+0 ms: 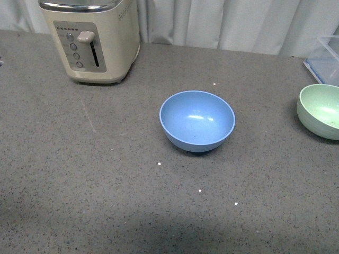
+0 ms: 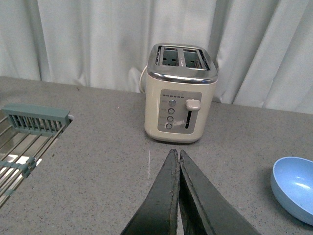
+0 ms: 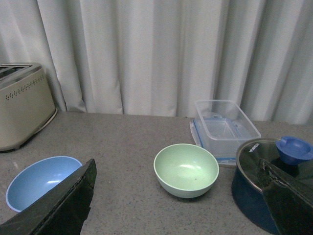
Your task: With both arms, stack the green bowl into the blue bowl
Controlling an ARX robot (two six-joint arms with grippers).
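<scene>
The light blue bowl (image 1: 197, 120) sits empty and upright in the middle of the grey counter; it also shows at the edge of the left wrist view (image 2: 295, 188) and the right wrist view (image 3: 41, 179). The pale green bowl (image 1: 321, 110) stands upright at the counter's right edge, partly cut off in the front view, and appears whole in the right wrist view (image 3: 186, 169). My right gripper (image 3: 177, 196) is open, hanging short of the green bowl, which lies between its wide-spread fingers. My left gripper (image 2: 178, 154) is shut on nothing, short of the toaster. Neither arm shows in the front view.
A cream toaster (image 1: 94, 38) stands at the back left. A clear plastic container (image 3: 224, 126) sits behind the green bowl, and a dark pot with a glass lid and blue knob (image 3: 269, 178) is beside it. A dish rack (image 2: 24, 142) lies beyond the counter's left side. Curtains hang behind.
</scene>
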